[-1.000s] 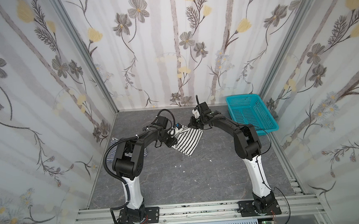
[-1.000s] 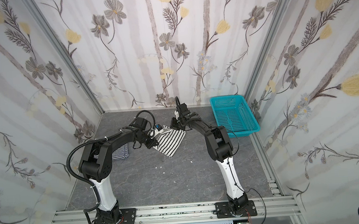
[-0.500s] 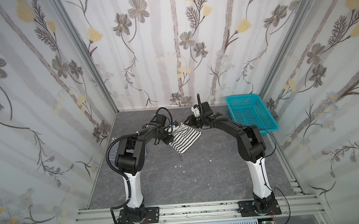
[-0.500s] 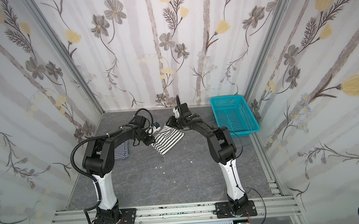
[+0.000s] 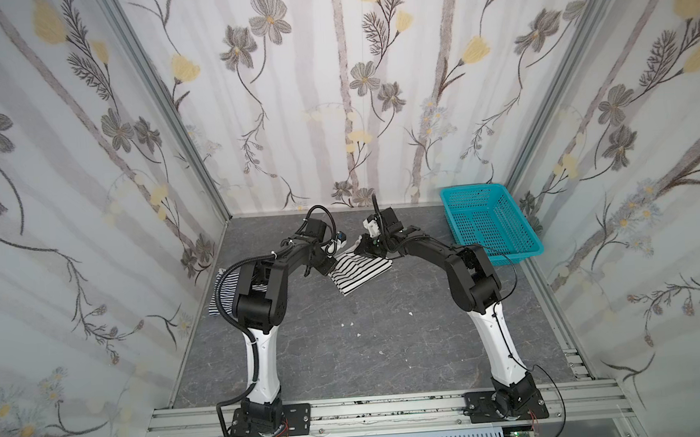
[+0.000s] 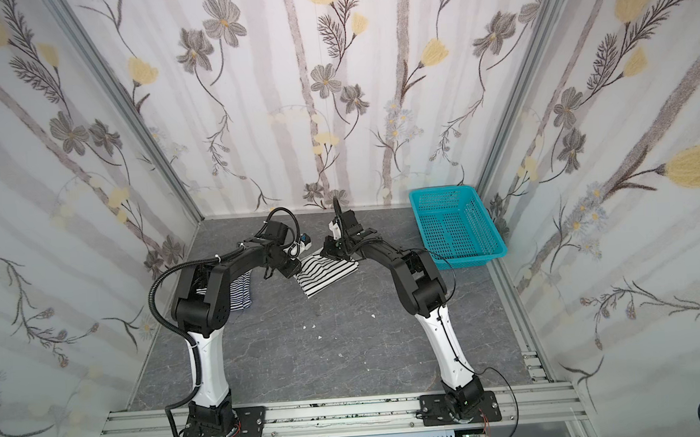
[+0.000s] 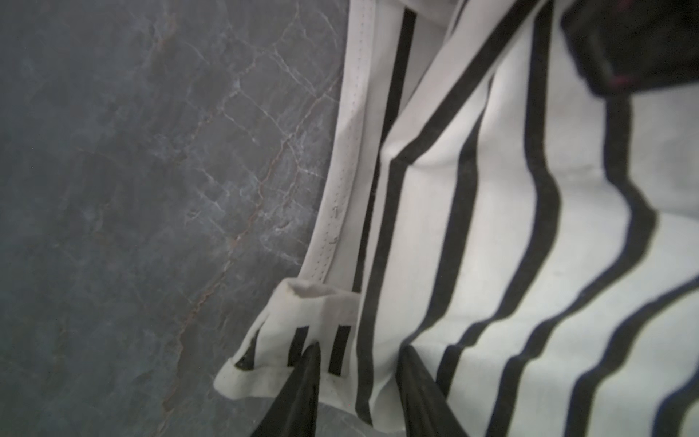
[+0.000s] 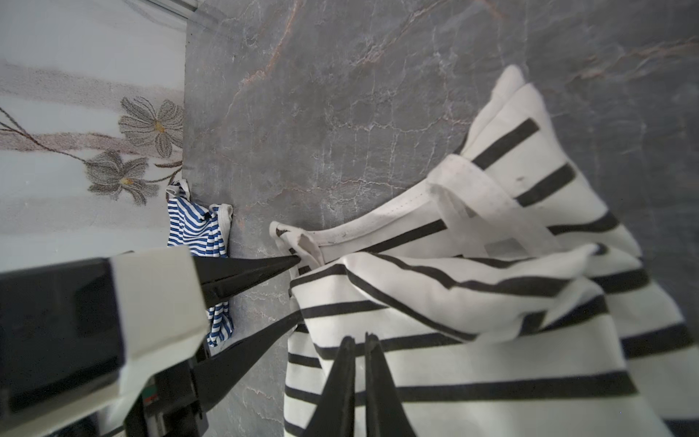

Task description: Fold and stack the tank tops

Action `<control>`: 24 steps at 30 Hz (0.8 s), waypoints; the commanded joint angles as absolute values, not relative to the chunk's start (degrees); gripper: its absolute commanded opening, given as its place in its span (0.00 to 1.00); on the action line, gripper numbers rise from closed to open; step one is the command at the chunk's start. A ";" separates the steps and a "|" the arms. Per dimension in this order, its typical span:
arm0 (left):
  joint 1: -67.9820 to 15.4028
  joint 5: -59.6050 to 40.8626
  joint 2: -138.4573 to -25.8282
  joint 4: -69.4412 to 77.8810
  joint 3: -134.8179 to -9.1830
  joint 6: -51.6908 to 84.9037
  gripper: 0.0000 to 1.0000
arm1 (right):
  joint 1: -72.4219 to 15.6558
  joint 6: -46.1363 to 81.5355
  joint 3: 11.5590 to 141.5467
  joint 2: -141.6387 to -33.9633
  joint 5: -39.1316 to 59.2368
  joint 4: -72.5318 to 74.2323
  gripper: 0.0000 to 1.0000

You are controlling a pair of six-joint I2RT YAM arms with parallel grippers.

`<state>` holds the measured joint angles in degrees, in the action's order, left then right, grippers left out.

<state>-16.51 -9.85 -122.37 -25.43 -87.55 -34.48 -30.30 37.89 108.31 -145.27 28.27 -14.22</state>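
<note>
The black-and-white striped tank top (image 5: 358,271) (image 6: 326,273) lies folded and rumpled on the grey table near the back, between the two grippers. My left gripper (image 5: 329,270) (image 7: 359,353) (image 8: 297,287) is open, and its fingers straddle the top's white-trimmed corner without pinching it. At the top's far edge, my right gripper (image 5: 360,250) (image 8: 360,340) is shut, its tips over the striped cloth (image 8: 472,302). I see no fold caught between them. The navy-and-white tank top (image 5: 222,294) (image 6: 240,290) (image 8: 196,230) lies bunched by the left wall, partly behind the left arm.
A teal perforated basket (image 5: 472,188) (image 6: 441,190) stands at the back right corner. Patterned walls close in the table on three sides. A few small white specks (image 5: 351,324) lie on the marbled table surface in front of the tops.
The black-and-white top, held up between both grippers a second ago, now rests on the table. My left gripper has opened off its corner. The right gripper opened briefly and shut again.
</note>
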 commanded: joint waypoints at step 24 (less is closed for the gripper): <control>-16.44 0.48 -125.30 -23.36 -89.00 -38.03 0.49 | -28.47 43.07 117.68 -148.09 17.44 -23.75 0.22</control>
<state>-16.69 -3.09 -124.25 -18.81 -88.77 -36.69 -27.18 45.45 119.94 -152.83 20.80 -23.42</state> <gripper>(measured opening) 0.490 0.209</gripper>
